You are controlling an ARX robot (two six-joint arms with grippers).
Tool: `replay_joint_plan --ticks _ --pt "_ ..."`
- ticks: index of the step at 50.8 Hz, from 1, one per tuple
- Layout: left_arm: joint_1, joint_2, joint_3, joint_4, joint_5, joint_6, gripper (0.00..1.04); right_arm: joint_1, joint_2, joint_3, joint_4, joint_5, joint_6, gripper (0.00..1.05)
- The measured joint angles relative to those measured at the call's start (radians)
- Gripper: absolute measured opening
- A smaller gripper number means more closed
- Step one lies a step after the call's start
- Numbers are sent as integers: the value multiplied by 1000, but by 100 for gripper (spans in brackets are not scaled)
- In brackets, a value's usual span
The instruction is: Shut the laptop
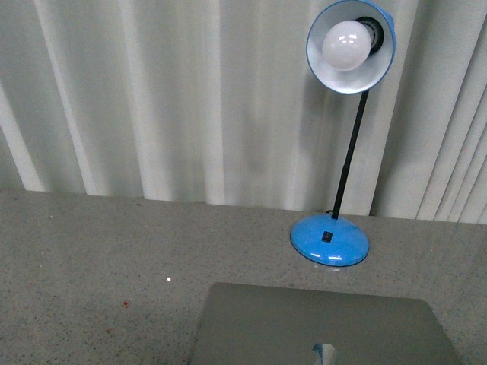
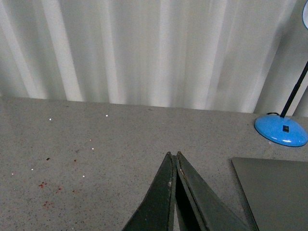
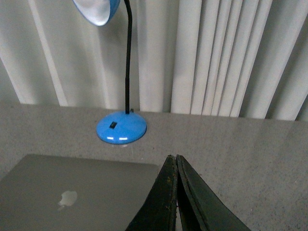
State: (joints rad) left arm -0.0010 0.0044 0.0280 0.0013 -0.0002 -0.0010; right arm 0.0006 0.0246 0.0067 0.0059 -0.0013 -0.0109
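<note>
Grey speckled table (image 1: 99, 251) with pale vertical blinds (image 1: 152, 91) behind it. I read the left gripper (image 2: 173, 156) as closed, its two dark fingers meeting at the tips, nothing between them; it hangs above bare table. My right gripper (image 3: 172, 158) is closed the same way and holds nothing.

Laptop (image 3: 72, 192): one, lid down flat on the table, apple logo (image 3: 67, 198) facing up. From the right wrist view it lies just beside the right gripper, its near corner passing behind the fingers; I cannot tell whether they touch it. From the left wrist view the lid's corner lies to the gripper's side, apart from it. Front view shows the lid at the near edge, with a small blue-white mark (image 1: 325, 353) on it.

Beyond the laptop: one blue desk lamp (image 1: 329, 239), one white bulb (image 1: 346, 44) in its shade. Small reddish specks (image 2: 44, 185) dot the table on the left.
</note>
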Motion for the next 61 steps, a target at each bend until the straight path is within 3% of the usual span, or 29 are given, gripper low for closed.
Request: replay_joint_plan --ticks 14,29,37,61 --pt "0 -2 0 -1 0 0 4 0 -21 0 -5 0 0 6" --pt "0 -2 0 -1 0 -1 72 0 -21 0 -5 0 0 73" --pt "0 -2 0 -1 0 0 97 0 -21 0 -5 0 0 98" --pt "0 -2 0 -1 0 0 98 0 -21 0 -5 0 0 97"
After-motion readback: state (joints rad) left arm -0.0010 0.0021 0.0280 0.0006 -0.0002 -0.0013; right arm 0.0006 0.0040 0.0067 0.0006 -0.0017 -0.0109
